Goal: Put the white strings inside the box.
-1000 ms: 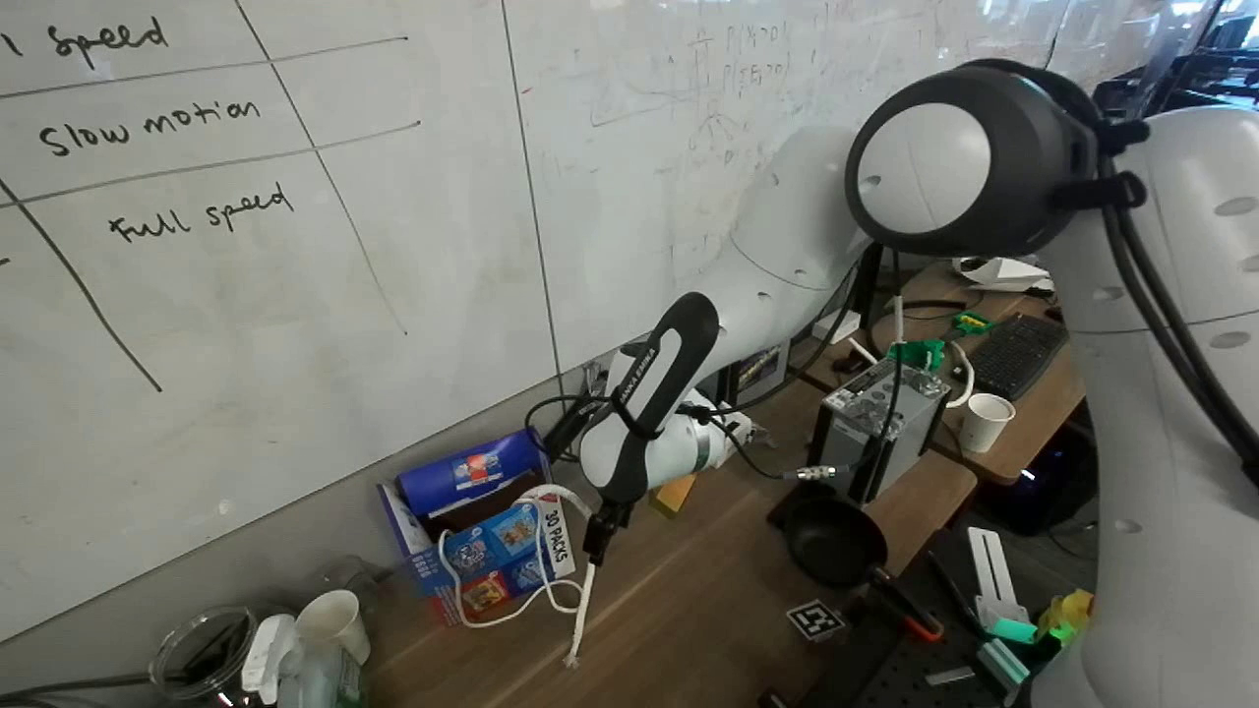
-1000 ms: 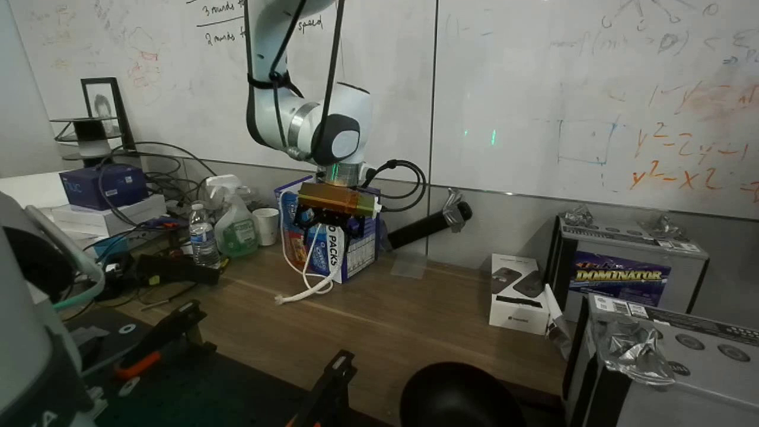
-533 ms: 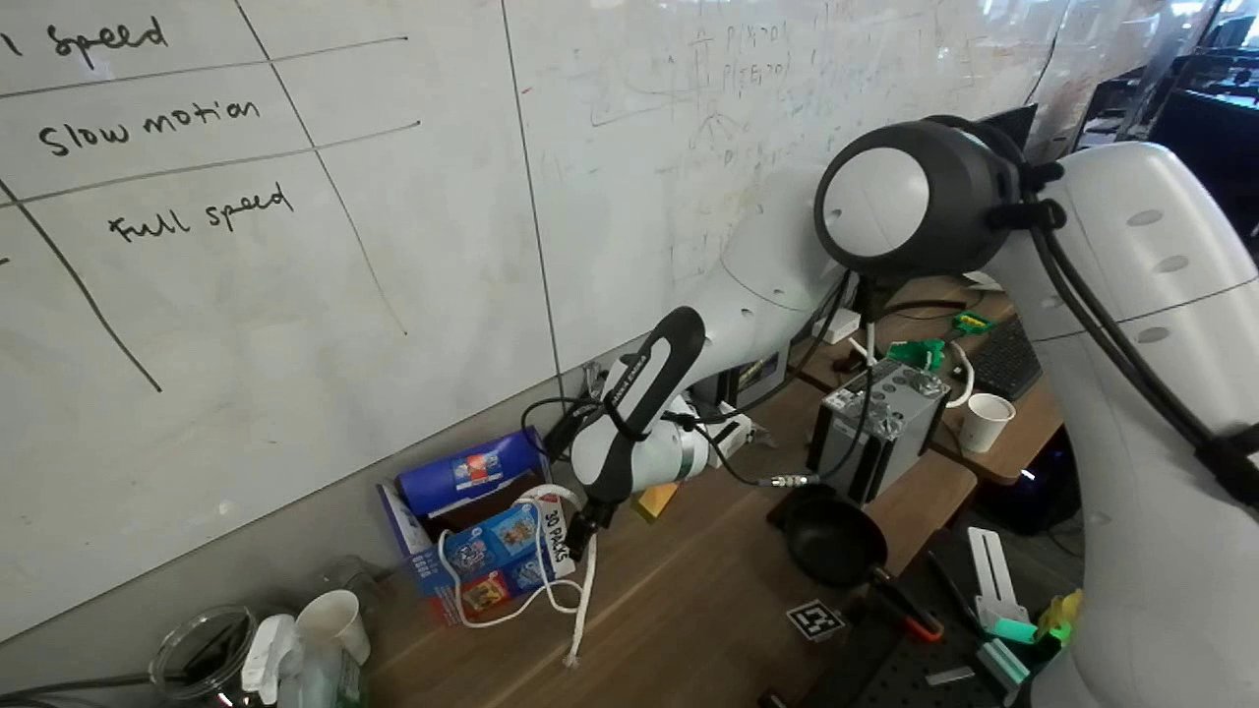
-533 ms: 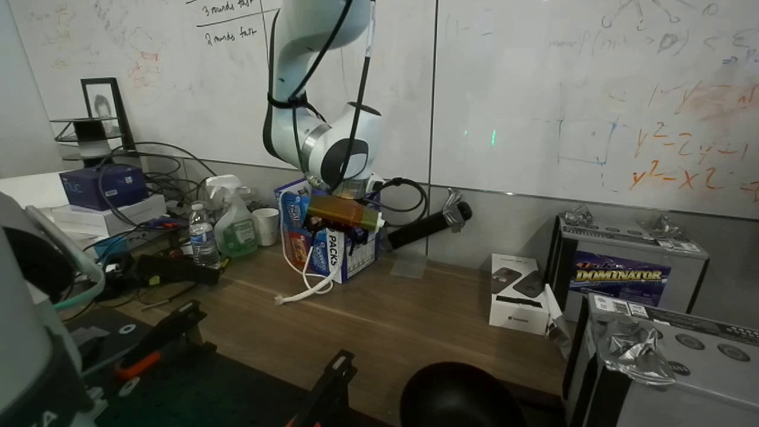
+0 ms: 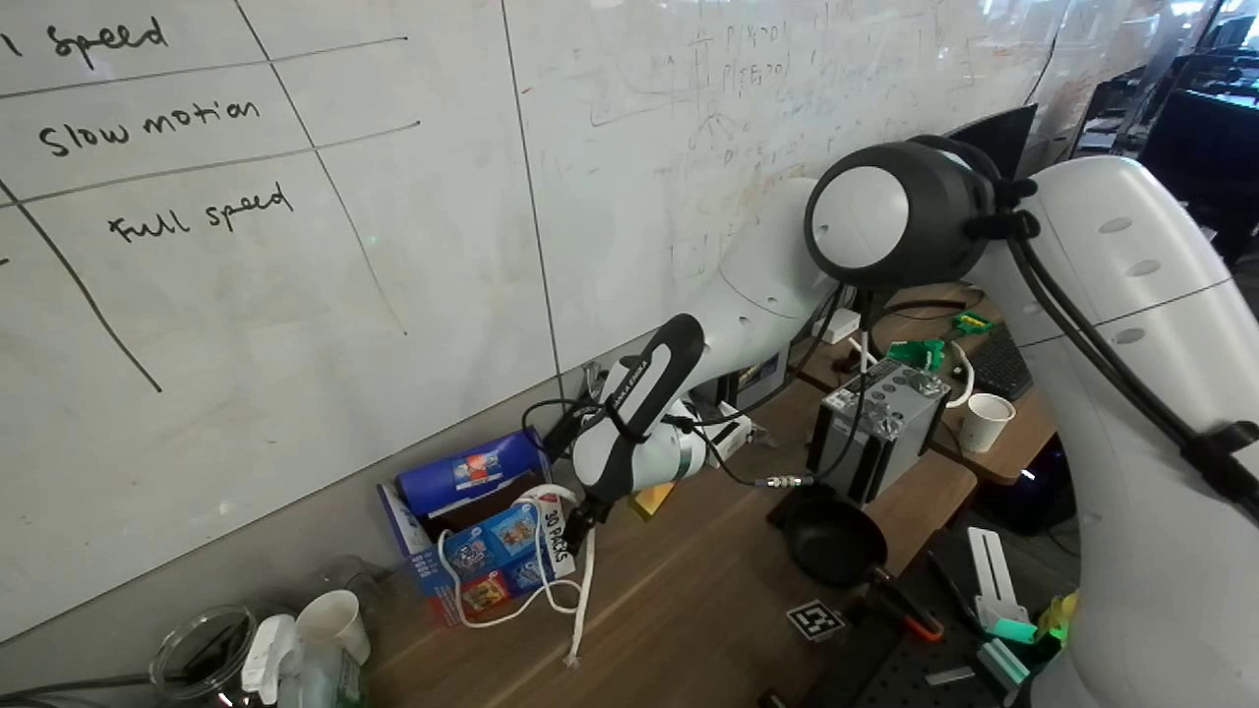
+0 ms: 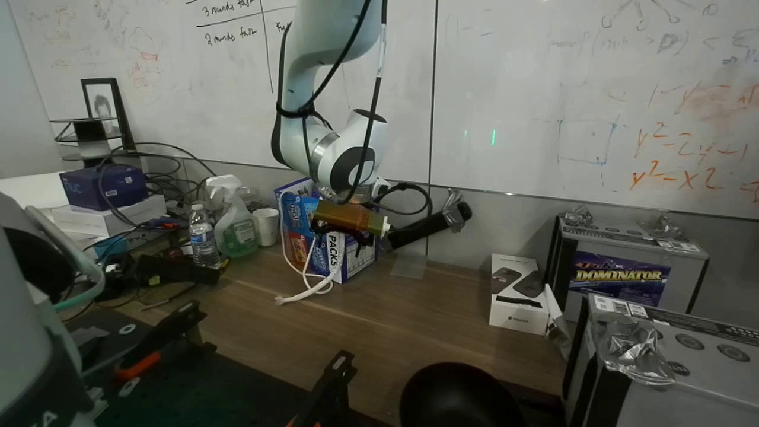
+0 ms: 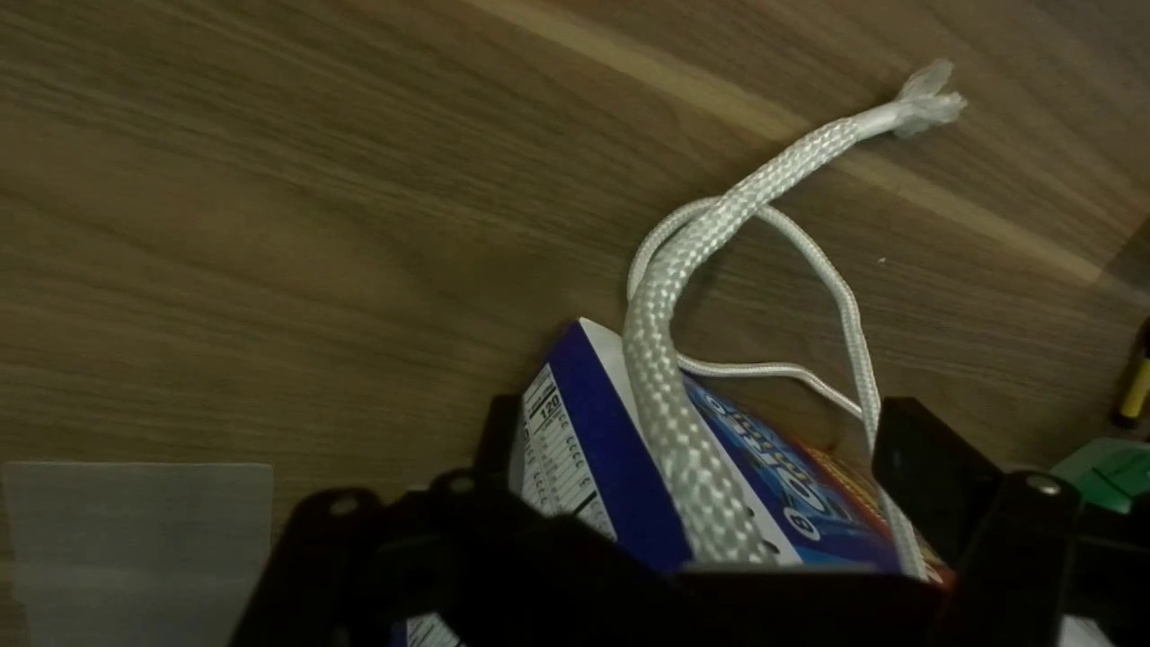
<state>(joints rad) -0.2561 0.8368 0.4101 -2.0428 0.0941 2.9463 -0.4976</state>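
Hovering near the blue box [image 5: 507, 551]: my hand [image 7: 699, 427], one, jaws spread wide. White strings [image 7: 654, 359], one loose lot: draped over the box's printed side, the lower loops and frayed end on the tabletop [image 7: 269, 270].

Brown wood-grain tabletop [image 6: 379, 323], in an exterior view, bears from centre: blue printed cardboard box [image 6: 321, 256], 12 o'clock; white braided strings [image 6: 308, 293], partly resting, 10 o'clock; white rectangular carton [image 6: 516, 315], 3 o'clock.

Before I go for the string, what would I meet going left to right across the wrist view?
Pale sheet, blue box, the white strings' frayed end, green object cut off at the right edge.
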